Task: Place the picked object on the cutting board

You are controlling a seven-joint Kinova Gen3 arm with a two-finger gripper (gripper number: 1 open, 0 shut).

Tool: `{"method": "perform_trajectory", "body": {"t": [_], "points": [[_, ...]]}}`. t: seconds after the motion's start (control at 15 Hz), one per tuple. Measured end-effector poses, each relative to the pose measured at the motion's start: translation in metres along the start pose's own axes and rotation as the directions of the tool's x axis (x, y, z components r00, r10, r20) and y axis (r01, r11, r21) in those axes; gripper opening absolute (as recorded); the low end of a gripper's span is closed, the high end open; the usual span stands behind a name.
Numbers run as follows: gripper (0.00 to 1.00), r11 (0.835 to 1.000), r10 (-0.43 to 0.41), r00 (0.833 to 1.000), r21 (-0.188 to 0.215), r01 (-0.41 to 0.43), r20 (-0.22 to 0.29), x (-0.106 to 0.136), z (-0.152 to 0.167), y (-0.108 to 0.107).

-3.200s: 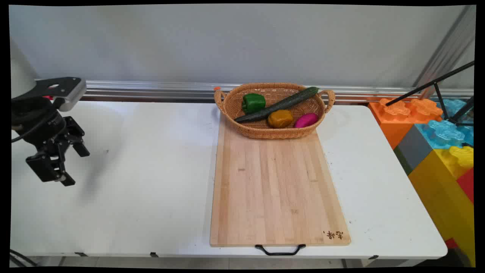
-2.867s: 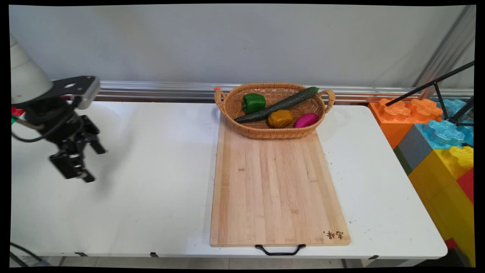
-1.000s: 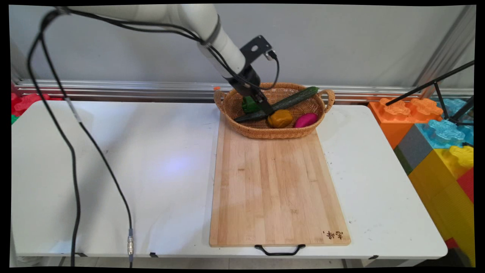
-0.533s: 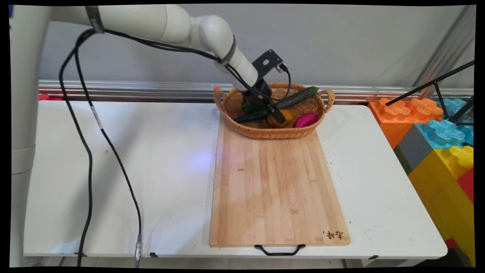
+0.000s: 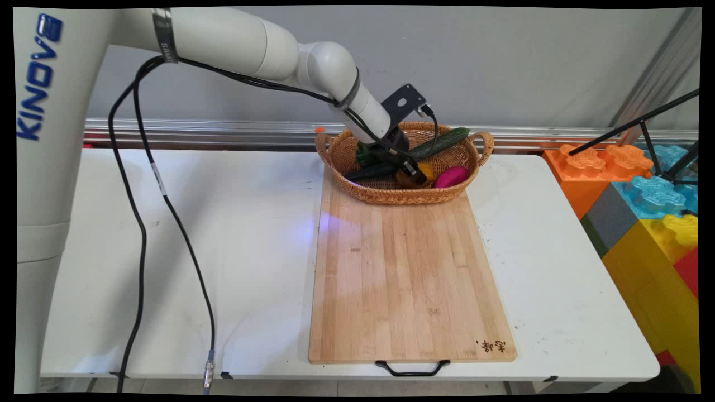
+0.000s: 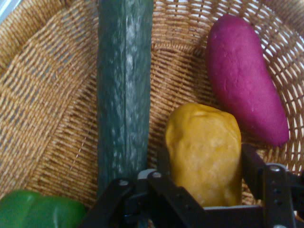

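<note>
Since a second ago the gripper (image 6: 205,190) has dropped deeper into the wicker basket (image 5: 385,192), fingers spread wide astride the yellow potato (image 6: 204,152), whose long axis runs twelve to six in the hand view. The cucumber (image 6: 122,90) lies parallel at nine o'clock, the purple sweet potato (image 6: 244,76) at one, the green pepper (image 6: 40,211) at eight.

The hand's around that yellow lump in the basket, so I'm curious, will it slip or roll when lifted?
The yellow lump looks rounded and smooth, so it may twist between the hand's fingers. It seems stiff, keeping its shape, and probably light. Its blunt oval form would likely roll if dropped toward the cucumber in the basket.
</note>
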Motion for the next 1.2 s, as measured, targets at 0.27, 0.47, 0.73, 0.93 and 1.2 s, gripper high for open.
{"method": "perform_trajectory", "body": {"t": [0.27, 0.47, 0.73, 0.93, 1.2], "points": [[0.0, 1.0, 0.016, 1.0, 0.005, -0.016, -0.005, 0.005, 0.002, 0.004], [0.0, 0.999, 0.033, 0.999, 0.035, -0.033, -0.023, 0.015, -0.006, 0.004], [0.0, 0.996, 0.038, 0.997, 0.084, -0.032, -0.067, 0.039, -0.03, 0.009], [0.0, 0.995, 0.032, 0.993, 0.102, -0.021, -0.11, 0.065, -0.057, 0.021], [0.0, 0.998, 0.018, 0.99, 0.06, -0.009, -0.138, 0.087, -0.08, 0.046]]}}
